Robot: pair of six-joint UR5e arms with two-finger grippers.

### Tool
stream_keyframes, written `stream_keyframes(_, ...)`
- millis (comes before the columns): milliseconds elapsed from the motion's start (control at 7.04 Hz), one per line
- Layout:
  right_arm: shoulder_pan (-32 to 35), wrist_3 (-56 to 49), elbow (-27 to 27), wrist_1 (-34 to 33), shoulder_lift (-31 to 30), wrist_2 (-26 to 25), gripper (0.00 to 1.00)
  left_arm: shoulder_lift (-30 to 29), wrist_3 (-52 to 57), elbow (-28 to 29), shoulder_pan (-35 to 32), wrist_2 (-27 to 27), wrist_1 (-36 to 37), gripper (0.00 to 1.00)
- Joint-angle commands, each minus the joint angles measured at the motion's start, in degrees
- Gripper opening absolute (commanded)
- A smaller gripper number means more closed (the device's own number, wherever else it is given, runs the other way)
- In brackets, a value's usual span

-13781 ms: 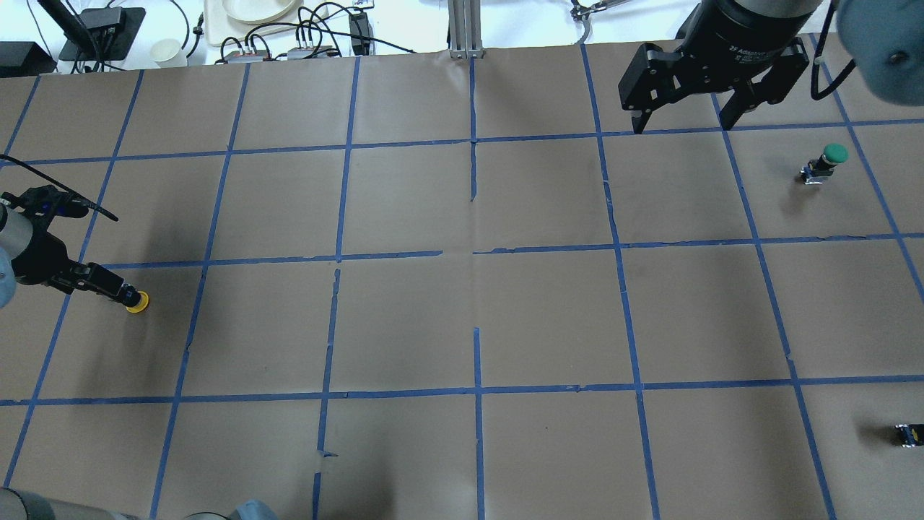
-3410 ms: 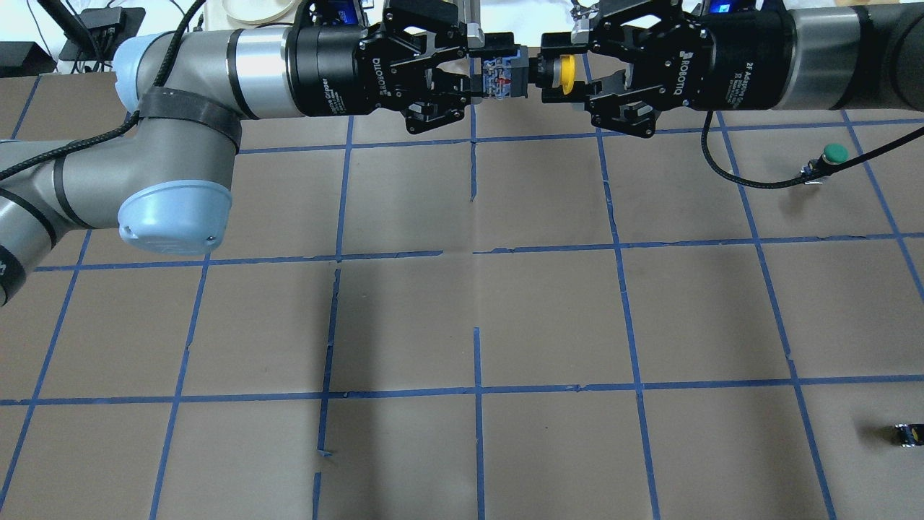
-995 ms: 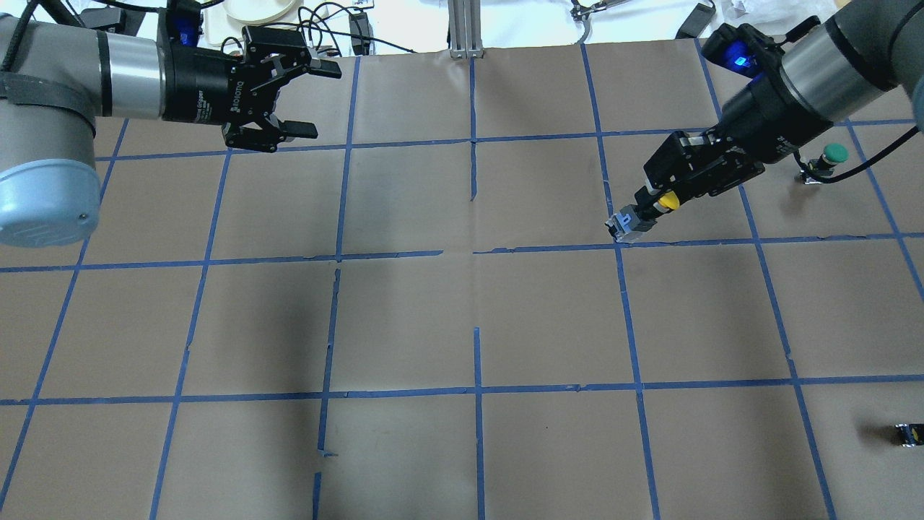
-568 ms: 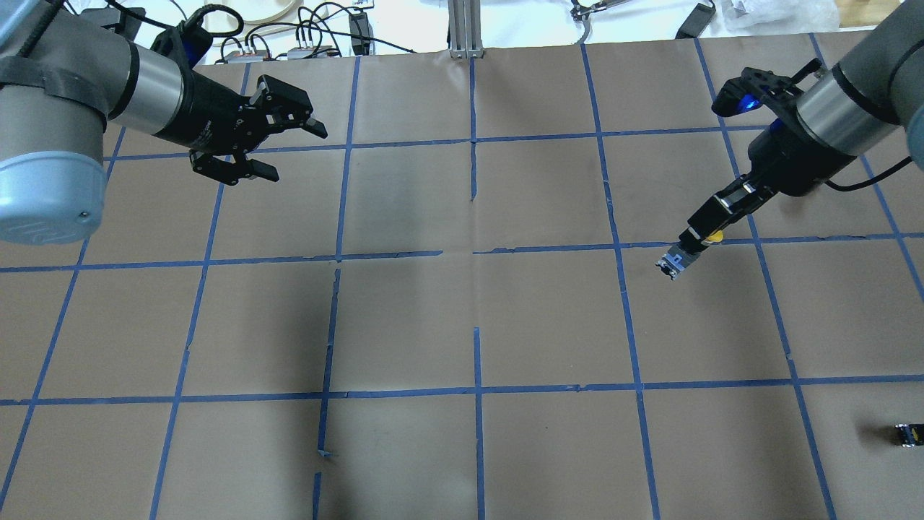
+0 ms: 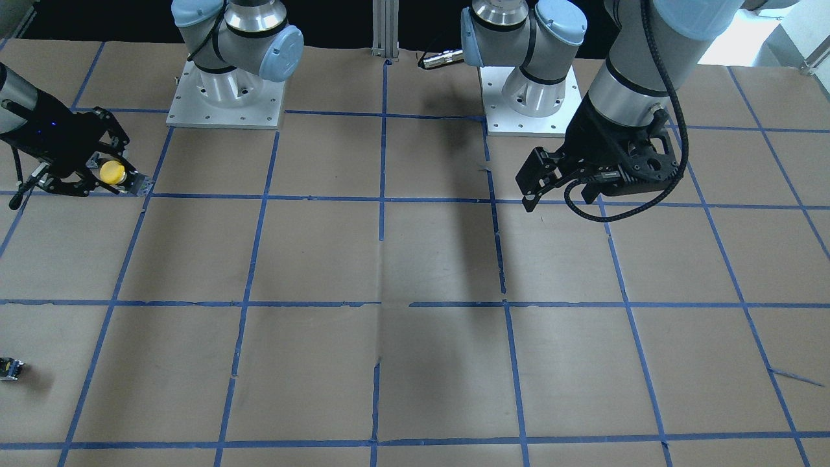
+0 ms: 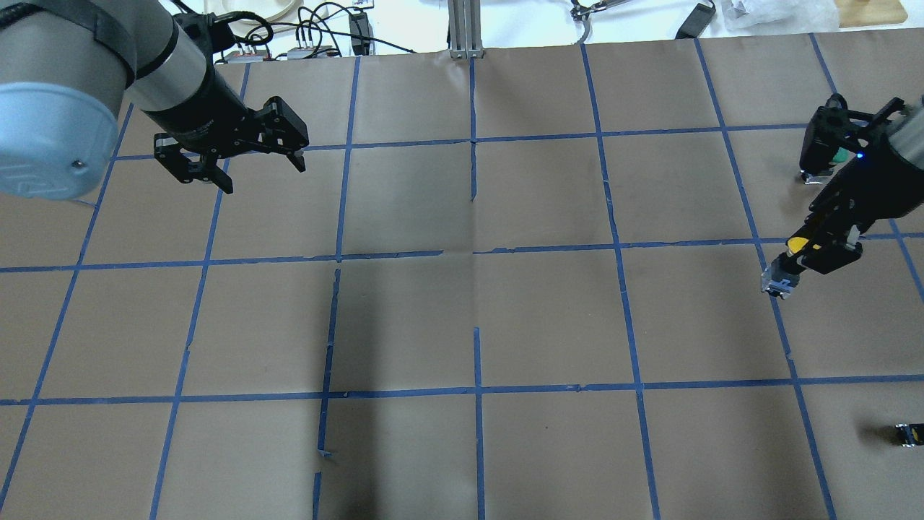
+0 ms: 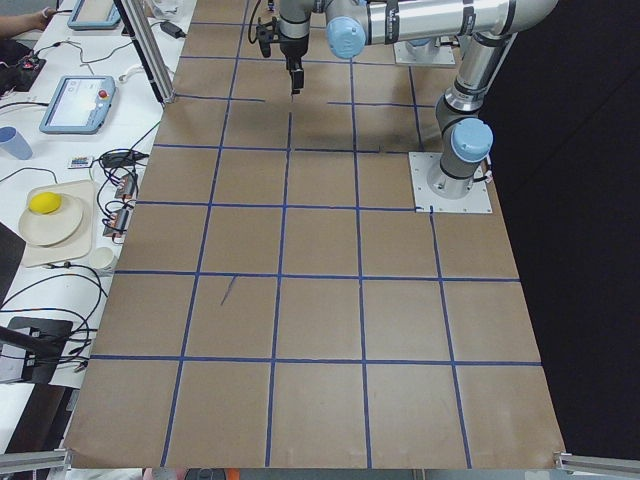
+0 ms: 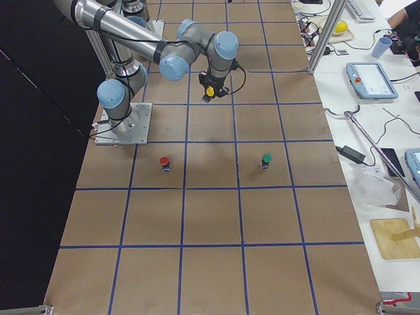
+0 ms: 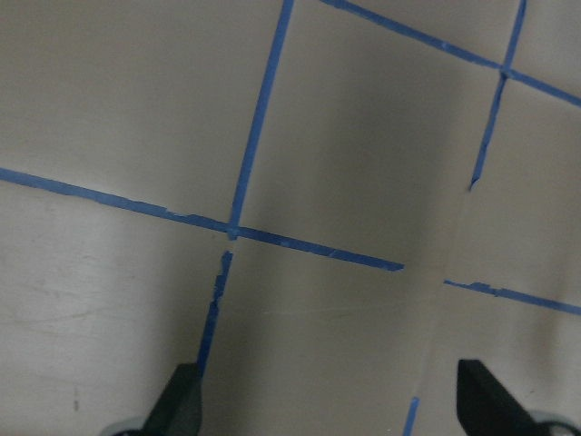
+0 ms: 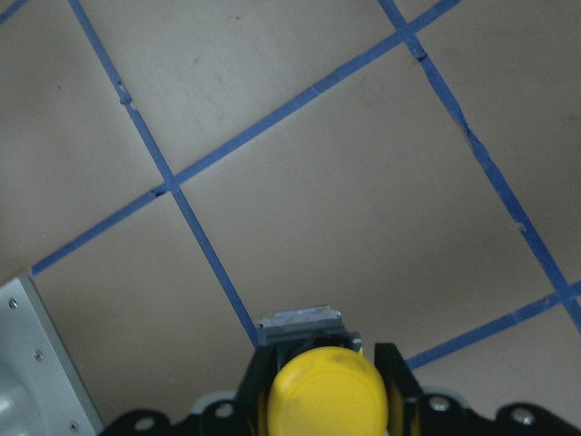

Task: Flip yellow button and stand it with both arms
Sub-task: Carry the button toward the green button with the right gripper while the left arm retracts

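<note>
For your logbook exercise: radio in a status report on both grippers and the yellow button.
Left gripper open, empty. Right gripper shut on yellow button, held by cap, body toward table, not yet stood. Green button, red button standing well apart.

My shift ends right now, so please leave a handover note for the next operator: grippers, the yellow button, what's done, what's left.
Left gripper: open and empty, above the table on the robot's left side.
Right gripper: shut on the yellow button, held at its cap, with the grey base pointing towards the table.
Done: the button is off its cap and gripped by the cap in a tilted hold.
Left: bring it upright, set it on its base, release, retract. The base does not touch the table yet.
</note>
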Motion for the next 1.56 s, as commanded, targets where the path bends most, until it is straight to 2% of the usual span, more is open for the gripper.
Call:
stream_keyframes(0,-1.43,-15.05,2.35,-7.49,0.34,-3.6,0.39,0.0,3.65,4.48,0.14,2.34,-3.97,0.99)
stream_keyframes(142,-1.95,-21.9,3.93,-11.36,0.34,-4.57,0.39,0.35,5.42,3.36,0.5,2.16,-3.97,0.99)
stream_keyframes(568,-7.13,-31.86,5.7,-14.37,1.56,-4.41,0.39,1.49,5.44,4.4,-0.37,1.99,-3.44,1.0)
stream_keyframes(1421,-16.52,-50.59,4.83,-26.07,12.62,-3.71,0.38,3.61,5.44,3.17,1.64,2.6,-3.88,1.0)
